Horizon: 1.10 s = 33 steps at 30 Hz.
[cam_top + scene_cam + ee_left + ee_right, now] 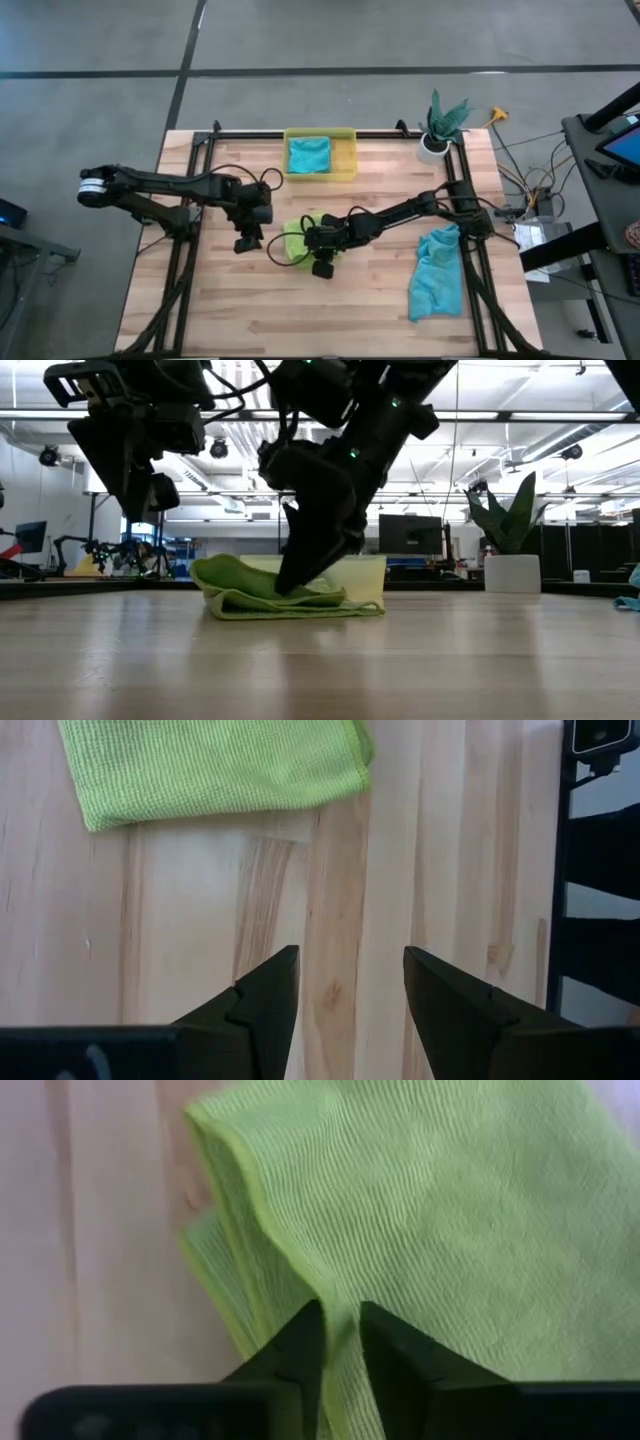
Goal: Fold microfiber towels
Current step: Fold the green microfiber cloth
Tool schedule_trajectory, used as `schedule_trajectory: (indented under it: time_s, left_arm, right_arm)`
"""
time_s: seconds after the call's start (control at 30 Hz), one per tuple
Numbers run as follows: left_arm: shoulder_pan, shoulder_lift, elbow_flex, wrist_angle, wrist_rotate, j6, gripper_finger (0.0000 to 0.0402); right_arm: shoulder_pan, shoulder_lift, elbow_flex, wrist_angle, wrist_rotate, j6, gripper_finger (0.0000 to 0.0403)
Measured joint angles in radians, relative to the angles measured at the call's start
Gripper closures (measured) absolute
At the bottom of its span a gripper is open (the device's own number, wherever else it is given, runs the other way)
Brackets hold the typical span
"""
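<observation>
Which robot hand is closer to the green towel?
Right. The right gripper is pinching a ridge of the lime green towel; the left gripper hovers open over bare wood beside it.

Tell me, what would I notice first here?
The lime towel in the middle of the table, with the right hand pinching a ridge of it. The left hand hangs open beside it, holding nothing. A teal towel lies crumpled near the right edge, and another sits in the yellow bin at the back.
</observation>
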Motion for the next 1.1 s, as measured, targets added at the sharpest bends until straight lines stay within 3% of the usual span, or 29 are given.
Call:
schedule_trajectory:
  time_s: [0.13, 0.23, 0.37, 0.67, 0.93, 1.1]
  left_arm:
    - [0.0, 0.0, 0.0, 0.0, 0.0, 0.023, 0.0236]
    - [0.0, 0.0, 0.0, 0.0, 0.0, 0.022, 0.0236]
    - [0.0, 0.0, 0.0, 0.0, 0.0, 0.022, 0.0236]
    - [0.0, 0.0, 0.0, -0.002, 0.002, 0.022, 0.0236]
    - [0.0, 0.004, 0.0, -0.001, 0.006, 0.024, 0.0236]
    - [0.0, 0.004, 0.0, 0.0, 0.006, 0.042, 0.0236]
  right_arm:
    - [0.004, -0.002, 0.029, -0.007, -0.001, -0.018, 0.0385]
    - [0.009, -0.002, 0.056, -0.007, 0.0, -0.03, 0.0393]
    - [0.018, -0.003, 0.077, -0.013, -0.024, -0.037, 0.0394]
    - [0.027, 0.061, 0.066, -0.019, -0.223, 0.04, 0.0394]
    - [0.027, 0.062, 0.066, -0.013, -0.239, 0.061, 0.0391]
    - [0.027, 0.043, 0.066, -0.032, -0.271, 0.068, 0.0366]
